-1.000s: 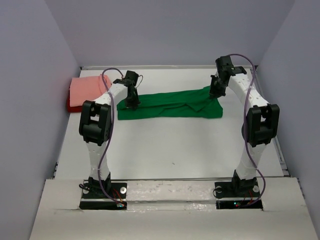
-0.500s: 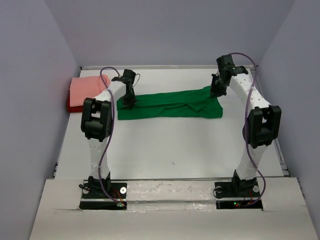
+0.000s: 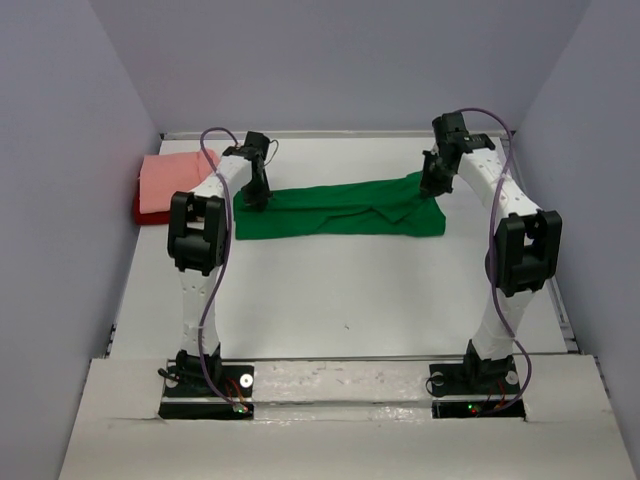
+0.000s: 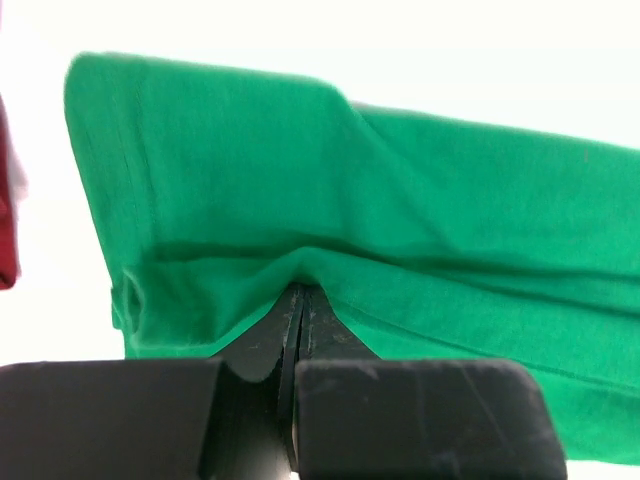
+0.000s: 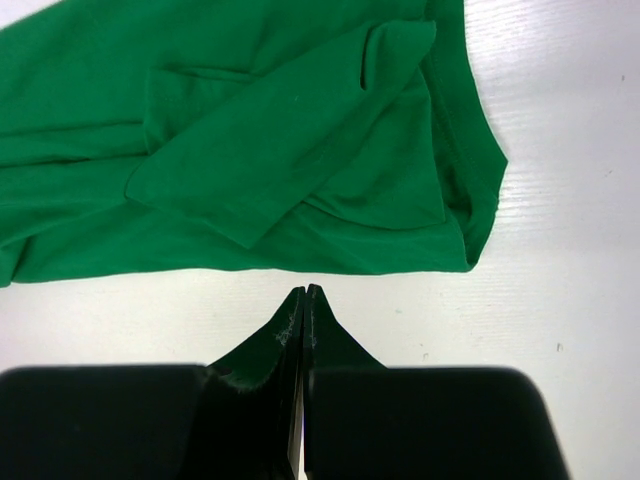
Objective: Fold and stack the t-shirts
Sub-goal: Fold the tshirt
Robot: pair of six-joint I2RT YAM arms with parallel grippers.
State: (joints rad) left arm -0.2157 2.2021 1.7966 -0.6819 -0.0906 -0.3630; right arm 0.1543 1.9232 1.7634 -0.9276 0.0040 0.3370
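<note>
The bright green t-shirt (image 3: 340, 210) lies folded into a long strip across the back of the table (image 3: 350, 290). My left gripper (image 3: 256, 194) is shut on the strip's left end; in the left wrist view the green t-shirt (image 4: 330, 190) puckers into the pinched tips of the left gripper (image 4: 300, 292). My right gripper (image 3: 432, 184) is shut with nothing in it, over bare table just off the edge of the green t-shirt (image 5: 250, 150) at its right end; the tips of the right gripper (image 5: 307, 291) touch no cloth. The salmon pink t-shirt (image 3: 175, 177) lies folded on the dark red t-shirt (image 3: 143, 211).
The pink and red stack sits against the left wall (image 3: 70, 200) at the back left. The back wall (image 3: 340, 70) stands close behind the green strip. A sliver of the dark red t-shirt (image 4: 6, 230) shows at the left wrist view's edge.
My left gripper has moved a little toward the back and left, taking the green shirt's left end with it. The right arm has barely moved.
</note>
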